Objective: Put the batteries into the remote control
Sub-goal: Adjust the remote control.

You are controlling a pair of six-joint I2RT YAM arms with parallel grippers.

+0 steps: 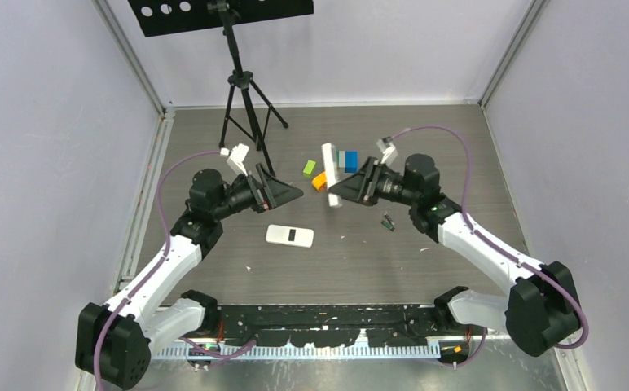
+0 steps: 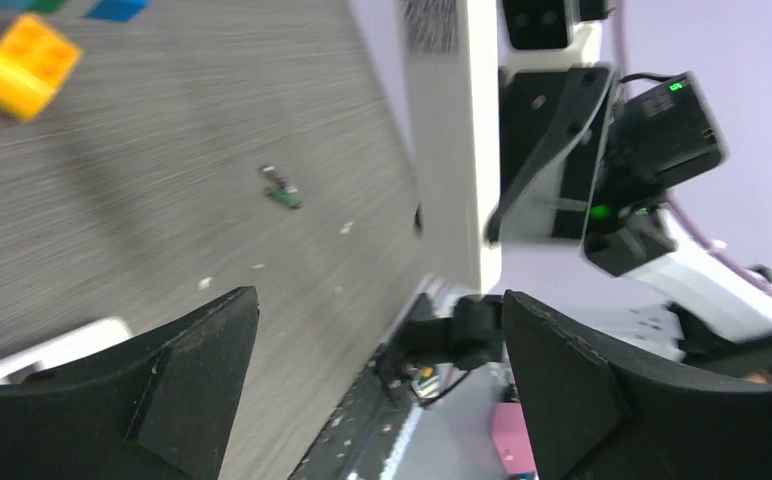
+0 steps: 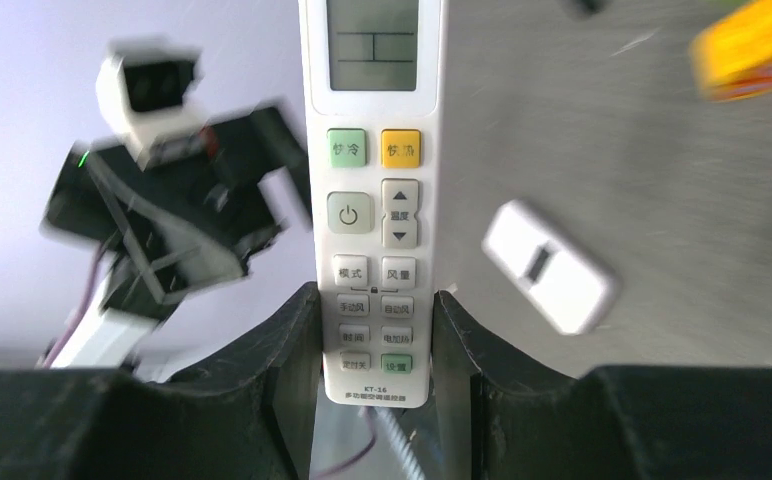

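Note:
My right gripper (image 1: 337, 194) is shut on the lower end of a long white remote control (image 1: 330, 169) and holds it upright above the table. Its button face and screen show in the right wrist view (image 3: 373, 200), clamped between the jaws (image 3: 377, 345). In the left wrist view the remote shows edge-on (image 2: 452, 140). My left gripper (image 1: 293, 194) is open and empty, facing the remote from the left with a small gap; its jaws (image 2: 382, 385) stand wide apart. Tiny dark-greenish batteries (image 1: 388, 221) lie on the table under my right arm, one also in the left wrist view (image 2: 282, 190).
A smaller white remote (image 1: 289, 235) lies flat on the table in front of both grippers, also in the right wrist view (image 3: 549, 265). Green (image 1: 309, 169), orange (image 1: 319, 181) and blue (image 1: 350, 160) toy blocks sit behind the held remote. A black tripod (image 1: 242, 106) stands at the back left.

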